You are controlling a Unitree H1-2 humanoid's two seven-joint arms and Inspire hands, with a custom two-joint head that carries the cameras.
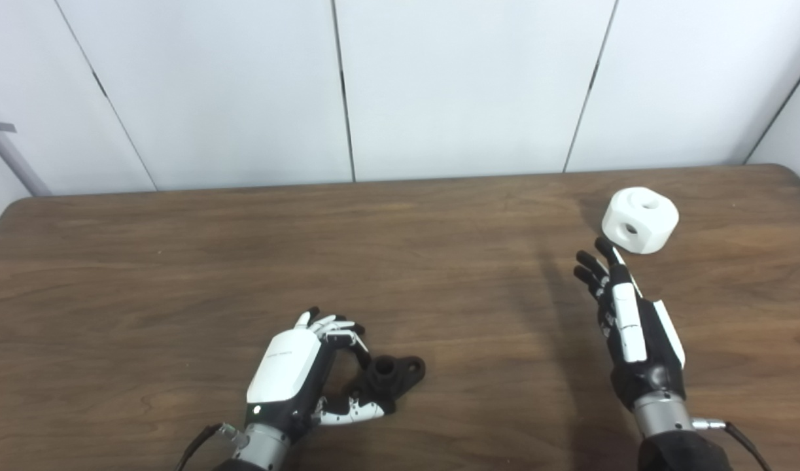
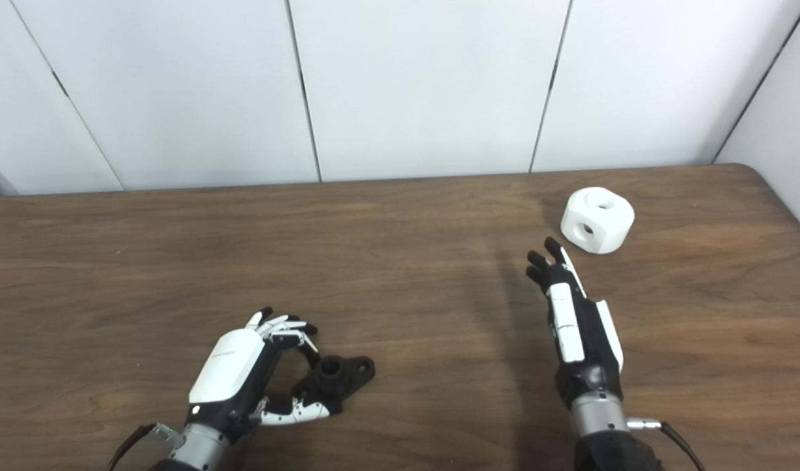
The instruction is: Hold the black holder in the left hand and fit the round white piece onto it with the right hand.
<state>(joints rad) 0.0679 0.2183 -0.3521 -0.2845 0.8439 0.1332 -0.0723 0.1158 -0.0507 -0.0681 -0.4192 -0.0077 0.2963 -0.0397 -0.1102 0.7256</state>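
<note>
Your right hand is released, fingers straight, pointing at the white piece, which sits just beyond the fingertips toward the table's far right corner. Your left hand curls around the holder near the front edge; whether it grips, I cannot tell.

Wooden table, white panelled wall

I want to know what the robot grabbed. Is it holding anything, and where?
The left hand curls around the black plastic holder's near end on the table; a firm grip can't be told. The right hand holds nothing.
</note>
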